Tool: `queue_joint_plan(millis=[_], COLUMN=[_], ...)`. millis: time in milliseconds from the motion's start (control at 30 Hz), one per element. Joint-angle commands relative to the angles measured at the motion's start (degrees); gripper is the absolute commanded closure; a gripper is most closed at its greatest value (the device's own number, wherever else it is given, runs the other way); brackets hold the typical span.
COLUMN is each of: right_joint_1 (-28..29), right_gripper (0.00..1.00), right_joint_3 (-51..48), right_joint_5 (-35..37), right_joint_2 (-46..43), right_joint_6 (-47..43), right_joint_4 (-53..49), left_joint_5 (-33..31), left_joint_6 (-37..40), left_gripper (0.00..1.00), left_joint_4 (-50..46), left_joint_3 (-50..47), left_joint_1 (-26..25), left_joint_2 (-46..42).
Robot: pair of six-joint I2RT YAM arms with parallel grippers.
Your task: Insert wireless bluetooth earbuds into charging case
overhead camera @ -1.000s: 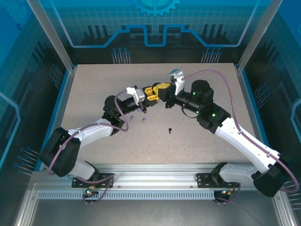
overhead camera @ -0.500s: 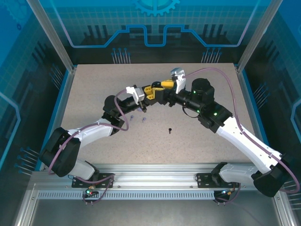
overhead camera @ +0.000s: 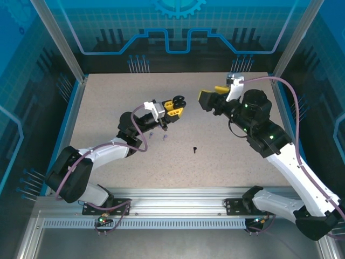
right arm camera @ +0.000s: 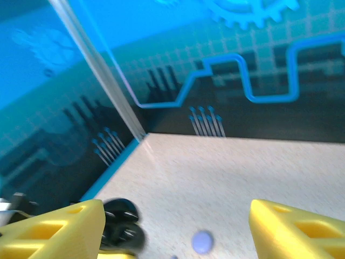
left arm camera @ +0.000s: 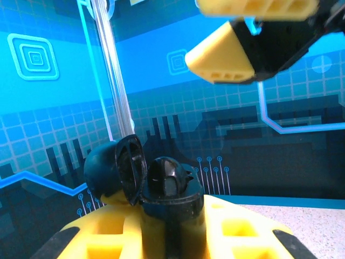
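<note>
Overhead, the left tool (overhead camera: 177, 106) is clenched on the open black charging case (overhead camera: 179, 99), a little left of the table's (overhead camera: 108, 97) centre. The right tool (overhead camera: 211, 95) stands released and grasps nothing, apart from the case on the side of the far right corner. One black earbud (overhead camera: 194, 148) lies loose near the middle, toward the near edge. Two lavender earbuds (overhead camera: 164, 137) lie close together beside the left arm's wrist. Judged from this, little is complete: at least these three buds are not yet seated.

Left wrist view: the case sits wedged between the yellow fingers with its lid (left arm camera: 129, 168) swung open. A dark rounded shape (left arm camera: 164, 181) fills the well. It may be a seated bud, but black on black I cannot tell. The overhead camera does not resolve this interior at all.

Right wrist view: the fingers stand wide apart with bare table between them, which settles that this tool is empty more plainly than the overhead view does. The case appears blurred at lower left, and a small lavender item (right arm camera: 202, 242) lies on the table.
</note>
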Motion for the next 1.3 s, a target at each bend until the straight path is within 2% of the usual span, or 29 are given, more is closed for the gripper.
queue_joint_plan(millis=[0, 200, 400, 567, 733, 1267], right_joint_1=[-1.54, -1.70, 0.27, 4.06, 8.13, 10.81], right_gripper=[0.29, 0.31, 0.38, 0.45, 0.51, 0.62], right_joint_3=[-3.60, -9.63, -14.68, -12.47, -7.55, -5.02], right_joint_5=[3.76, 3.91, 5.64, 6.43, 10.65, 13.69], right_joint_2=[1.49, 8.89, 18.30, 28.51, 36.70, 44.61], right_joint_6=[4.97, 11.02, 16.19, 17.65, 19.41, 23.35], right_joint_4=[-9.83, -14.73, -13.41, -14.15, -18.13, -20.07], left_joint_5=[-1.31, -2.71, -3.50, -4.04, -4.42, -4.55], left_joint_6=[0.06, 0.96, 1.83, 2.30, 2.48, 4.23], left_gripper=[1.00, 1.00, 1.00, 1.00, 1.00, 1.00], left_joint_4=[1.42, -1.90, -5.00, -5.95, -5.91, -7.14], left_joint_3=[-0.84, -1.84, -2.78, -3.42, -3.95, -4.81], left_joint_1=[-0.17, -0.30, -0.30, -0.28, -0.30, -0.26], left_joint_2=[-3.11, -6.46, -9.75, -10.85, -11.29, -12.78])
